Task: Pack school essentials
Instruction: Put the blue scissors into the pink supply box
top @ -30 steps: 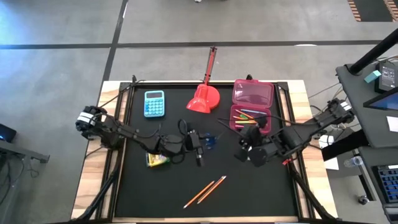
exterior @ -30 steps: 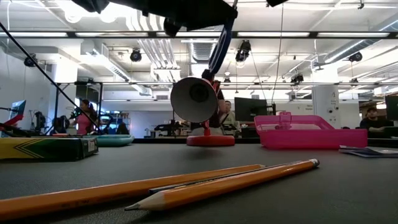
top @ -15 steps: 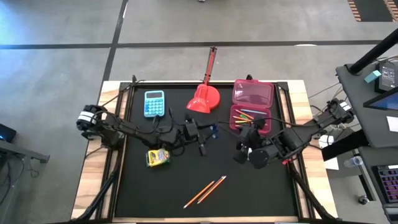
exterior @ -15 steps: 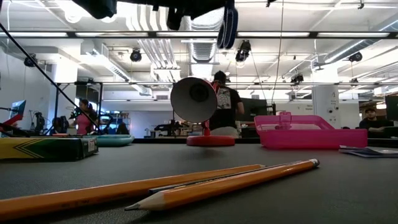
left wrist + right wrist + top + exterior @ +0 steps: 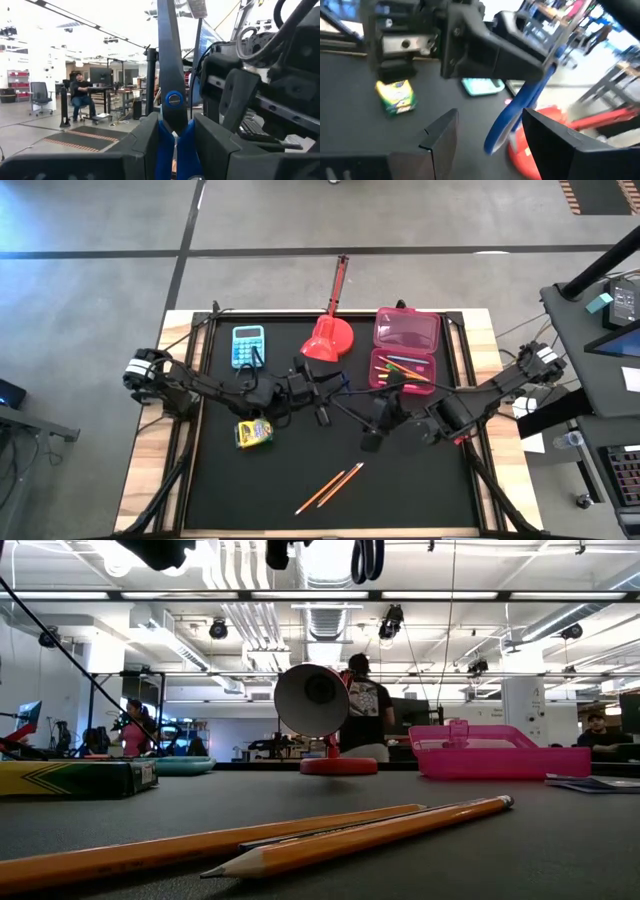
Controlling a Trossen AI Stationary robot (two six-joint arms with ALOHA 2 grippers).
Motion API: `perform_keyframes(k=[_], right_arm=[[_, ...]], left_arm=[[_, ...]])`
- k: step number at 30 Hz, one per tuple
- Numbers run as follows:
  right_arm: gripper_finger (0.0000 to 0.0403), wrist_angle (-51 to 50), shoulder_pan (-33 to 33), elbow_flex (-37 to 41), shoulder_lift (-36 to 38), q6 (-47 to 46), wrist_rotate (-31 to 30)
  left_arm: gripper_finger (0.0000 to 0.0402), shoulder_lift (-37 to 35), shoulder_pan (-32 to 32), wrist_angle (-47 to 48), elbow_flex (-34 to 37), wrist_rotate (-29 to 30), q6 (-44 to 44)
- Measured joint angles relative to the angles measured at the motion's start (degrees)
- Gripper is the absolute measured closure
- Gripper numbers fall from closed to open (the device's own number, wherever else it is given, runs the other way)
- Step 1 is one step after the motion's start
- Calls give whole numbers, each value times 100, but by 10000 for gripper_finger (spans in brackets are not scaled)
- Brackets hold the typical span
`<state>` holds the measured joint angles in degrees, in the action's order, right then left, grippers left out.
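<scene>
The blue-handled scissors [image 5: 340, 388] hang in the air over the middle of the table, with my left gripper [image 5: 323, 398] shut on them. Their blades point up and away in the left wrist view, and the handle loops [image 5: 365, 560] hang below. My right gripper [image 5: 368, 430] stands open just right of them, one finger on each side of a blue handle [image 5: 512, 120], apart from it. The open pink case [image 5: 405, 345] holds several coloured pens. The crayon box [image 5: 254, 432] and two orange pencils [image 5: 330, 485] lie flat on the mat. My left gripper pinches the scissors between its two fingers [image 5: 145, 142], on the blue handles just below the pivot [image 5: 172, 131]. The fingers come from the table's left, slanting a little upward and along the scissors. The scissors are lifted clear, blades up and forward, handle loops below the fingers.
A light-blue calculator [image 5: 248, 345] lies at the far left of the mat. A red desk lamp [image 5: 328, 335] sits at the far middle, beside the case. People and desks show in the room beyond the table.
My left gripper has risen and tipped its fingers upward, and the scissors' handle loops now hang higher above the table. My right gripper has moved toward the table's left, up to the scissors, and has turned at the wrist.
</scene>
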<state>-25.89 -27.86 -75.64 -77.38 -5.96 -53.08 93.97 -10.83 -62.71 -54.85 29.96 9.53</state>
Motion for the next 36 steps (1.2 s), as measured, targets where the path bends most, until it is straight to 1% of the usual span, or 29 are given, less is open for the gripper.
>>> perform_keyframes(k=[2,5,9,12,16,19,21,27,29,30,36], right_arm=[[192,236,6,2,-1,220,-145],[193,440,72,0,-1,343,-142],[192,433,181,17,-1,324,-136],[193,433,269,28,-1,308,-186],[205,435,355,28,-1,307,-232],[226,433,370,31,-2,309,-226],[247,425,374,31,-3,301,-245],[336,371,396,31,12,286,-413],[364,384,399,29,15,300,-270],[373,373,400,28,8,299,-284],[374,247,402,28,8,274,-268]], left_arm=[[311,50,0,-170,0,-90,-6],[311,161,0,-502,-23,-296,-14],[311,298,0,-747,-57,-357,-18],[311,412,0,-1039,-57,-538,-27],[311,542,2,-1385,-57,-575,-28],[311,610,2,-1397,-68,-569,-124],[311,636,2,-1401,-92,-563,-178],[311,649,2,-1386,-165,-522,-164],[312,649,-4,-1386,-201,-645,-178],[312,649,-4,-1383,-199,-604,-176],[312,654,-4,-1286,-212,-612,-180]])
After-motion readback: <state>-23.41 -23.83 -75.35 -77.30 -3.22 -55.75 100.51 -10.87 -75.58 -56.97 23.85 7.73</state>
